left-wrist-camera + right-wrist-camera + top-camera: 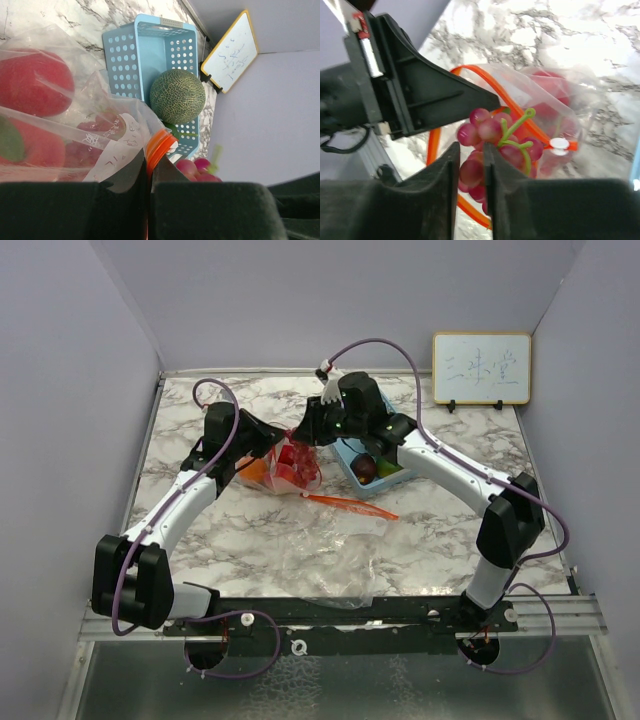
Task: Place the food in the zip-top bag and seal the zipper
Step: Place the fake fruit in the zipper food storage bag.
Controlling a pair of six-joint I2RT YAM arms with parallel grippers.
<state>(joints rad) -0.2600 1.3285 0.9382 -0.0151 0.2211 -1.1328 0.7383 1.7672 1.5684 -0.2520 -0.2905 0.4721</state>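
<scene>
1. Over the bag [285, 472] at mid-table, my right gripper [470, 152] is clamped on a bunch of grapes [492, 131]. The bunch's long axis runs along the fingers, and its green stem [517, 124] curls out away from them.
2. My left gripper [150, 172] is pinched tight on the bag's orange zip strip [159, 142], holding that edge up.
3. Bag is clear crinkly film, bulging with round red fruit [32, 82]. In the top view the strip's loose end trails flat over the table toward my right arm. The white slider [560, 144] sits on the strip.
4. Melon [177, 96] is round and grey-green with netted skin. It sits in the blue perforated plastic basket [150, 47], just beside the bag.
5. Table [200, 530] is glossy marble pattern, with rumpled clear film lying nearer the arm bases.
6. Tight spot: the two grippers are just beside each other and the basket is right by my right one. Walls stand on both sides, and a whiteboard [481, 368] leans at the far right.
</scene>
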